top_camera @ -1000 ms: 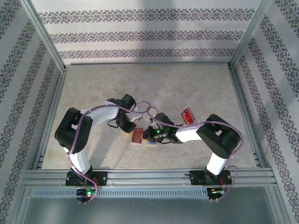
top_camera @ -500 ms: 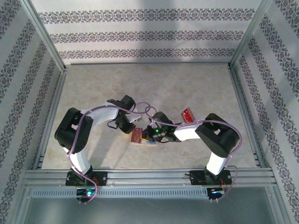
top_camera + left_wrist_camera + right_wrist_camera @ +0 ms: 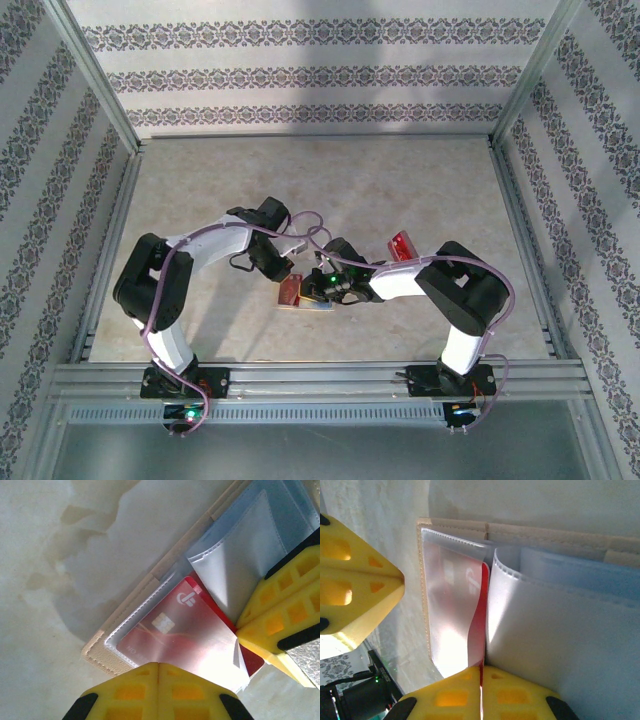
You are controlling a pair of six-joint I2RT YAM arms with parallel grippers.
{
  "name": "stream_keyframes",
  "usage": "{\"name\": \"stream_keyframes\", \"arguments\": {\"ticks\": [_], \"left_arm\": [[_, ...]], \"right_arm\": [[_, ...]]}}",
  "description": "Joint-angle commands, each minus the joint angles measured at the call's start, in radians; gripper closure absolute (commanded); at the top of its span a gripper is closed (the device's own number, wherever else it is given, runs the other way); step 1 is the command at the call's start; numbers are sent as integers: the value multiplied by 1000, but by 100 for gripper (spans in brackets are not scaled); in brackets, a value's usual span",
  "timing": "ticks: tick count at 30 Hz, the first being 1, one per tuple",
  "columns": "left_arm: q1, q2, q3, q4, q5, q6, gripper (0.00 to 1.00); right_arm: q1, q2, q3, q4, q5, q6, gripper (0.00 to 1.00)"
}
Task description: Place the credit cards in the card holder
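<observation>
Evidently the task is caught partway. The card holder [image 3: 102,656] is laid open on the counter [image 3: 210,190], just ahead of the two arms and roughly midway between them, with its tan edge and clear pockets turned up. One red credit card [image 3: 175,630] is seen most of the way inside a see-through pocket. A corner and one long edge are left sticking out at the pocket's mouth, so the card is judged not yet fully seated. That free edge is pinched by the right pincer [image 3: 481,677], whose jaws are brought together on it, at about three o'clock of the holder in the overhead view. The left pincer [image 3: 159,672] is set at about eleven o'clock of the holder, its jaws pressed together on nothing, just off the holder's outer edge. Farther out, at about two o'clock and well apart from the holder, a second red card [image 3: 402,247] is left lying on the counter, behind the right arm. One card is thus nearly filed and a last push is wanted. At least one more is left to be fetched.
</observation>
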Motion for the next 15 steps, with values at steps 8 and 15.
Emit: {"name": "stream_keyframes", "arguments": {"ticks": [8, 15], "left_arm": [[1, 95, -9, 3, -36, 8, 100], [1, 85, -26, 17, -53, 18, 100]], "right_arm": [[11, -41, 10, -50, 16, -31, 83], [10, -171, -24, -137, 58, -57, 75]]}}
